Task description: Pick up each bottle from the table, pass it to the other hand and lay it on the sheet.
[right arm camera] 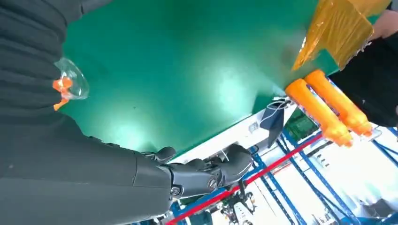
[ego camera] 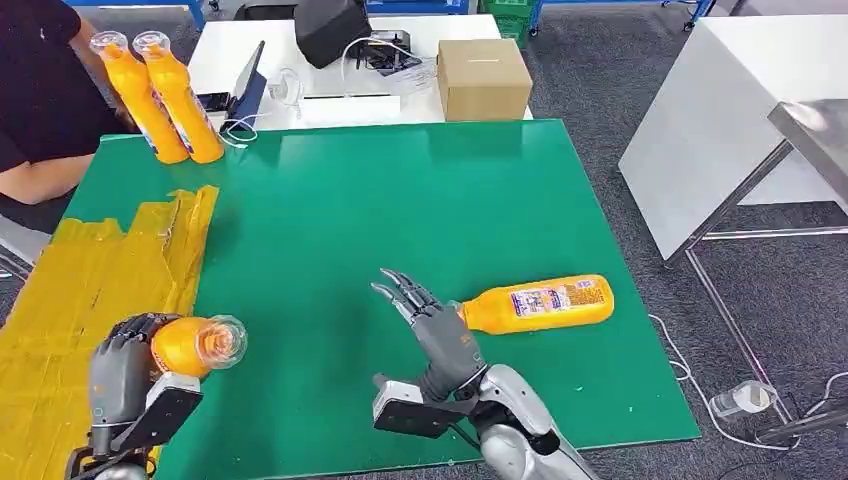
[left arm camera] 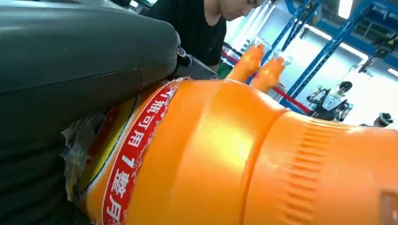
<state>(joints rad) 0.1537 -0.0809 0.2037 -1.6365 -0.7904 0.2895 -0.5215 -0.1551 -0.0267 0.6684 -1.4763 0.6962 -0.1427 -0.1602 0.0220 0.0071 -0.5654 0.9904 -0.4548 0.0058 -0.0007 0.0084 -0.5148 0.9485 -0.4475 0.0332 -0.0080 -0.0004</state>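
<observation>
My left hand (ego camera: 125, 365) grips an orange bottle (ego camera: 190, 345) with a clear cap, at the near left beside the yellow sheet (ego camera: 90, 290); the same bottle (left arm camera: 244, 159) looms close in the left wrist view. A second orange bottle (ego camera: 540, 303) lies on its side on the green table (ego camera: 400, 200), its cap (right arm camera: 70, 84) just behind my right hand (ego camera: 430, 320). That hand stands with fingers spread and holds nothing. Two more orange bottles (ego camera: 165, 95) stand upright at the far left corner, and both (right arm camera: 328, 108) appear in the right wrist view.
A person in black (ego camera: 40, 100) sits at the far left by the upright bottles. Behind the green table a white table carries a cardboard box (ego camera: 483, 78), a laptop (ego camera: 245, 90) and cables. A grey table (ego camera: 740, 110) stands to the right.
</observation>
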